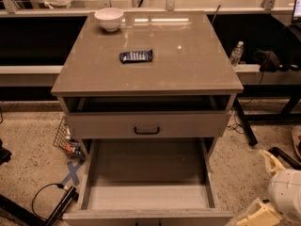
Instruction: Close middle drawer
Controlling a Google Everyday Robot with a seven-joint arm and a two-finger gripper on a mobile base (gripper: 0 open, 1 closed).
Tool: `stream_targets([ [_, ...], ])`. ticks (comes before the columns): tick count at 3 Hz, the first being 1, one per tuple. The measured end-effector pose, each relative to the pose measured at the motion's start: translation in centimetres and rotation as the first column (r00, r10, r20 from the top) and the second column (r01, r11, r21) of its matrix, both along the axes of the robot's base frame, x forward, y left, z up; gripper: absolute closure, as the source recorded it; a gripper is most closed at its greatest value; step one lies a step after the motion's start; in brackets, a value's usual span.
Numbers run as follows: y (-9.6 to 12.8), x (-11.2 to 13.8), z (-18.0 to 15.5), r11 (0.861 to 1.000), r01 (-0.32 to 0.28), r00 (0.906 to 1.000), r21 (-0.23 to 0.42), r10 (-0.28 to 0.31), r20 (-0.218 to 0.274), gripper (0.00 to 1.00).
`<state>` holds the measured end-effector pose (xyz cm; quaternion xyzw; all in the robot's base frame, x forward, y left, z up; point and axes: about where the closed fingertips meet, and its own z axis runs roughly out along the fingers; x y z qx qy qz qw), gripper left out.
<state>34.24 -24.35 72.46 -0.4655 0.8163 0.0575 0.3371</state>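
Note:
The middle drawer (146, 192) is pulled far out of the grey-beige cabinet, and its empty inside shows. Its flat front (117, 217) lies along the bottom edge of the view, with the handle cut off. The uppermost drawer (188, 125), with a small black handle (146, 130), stands slightly open above it. The lowest drawer is hidden beneath. My gripper (264, 189) is at the lower right, beside the middle drawer's right front corner and apart from it. Its cream fingers (270, 163) are spread and hold nothing.
On the cabinet top (188, 65) lie a white bowl (109, 19) and a dark blue snack packet (136, 56). A water bottle (236, 54) stands on a ledge to the right. A wire basket (65, 138), a blue tape cross (72, 173) and cables lie on the floor to the left.

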Motion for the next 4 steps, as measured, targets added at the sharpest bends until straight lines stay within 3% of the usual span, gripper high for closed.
stream_targets([
  [1,1.0,0.5,-2.4,1.0,-0.006,0.9992,0.022,0.007,-0.039,0.0],
  [2,0.8,-0.1,-6.7,0.996,0.014,0.997,0.088,-0.007,-0.077,0.15],
  [4,-1.7,-3.8,-18.8,0.967,-0.001,0.9956,0.253,0.025,-0.09,0.61],
])
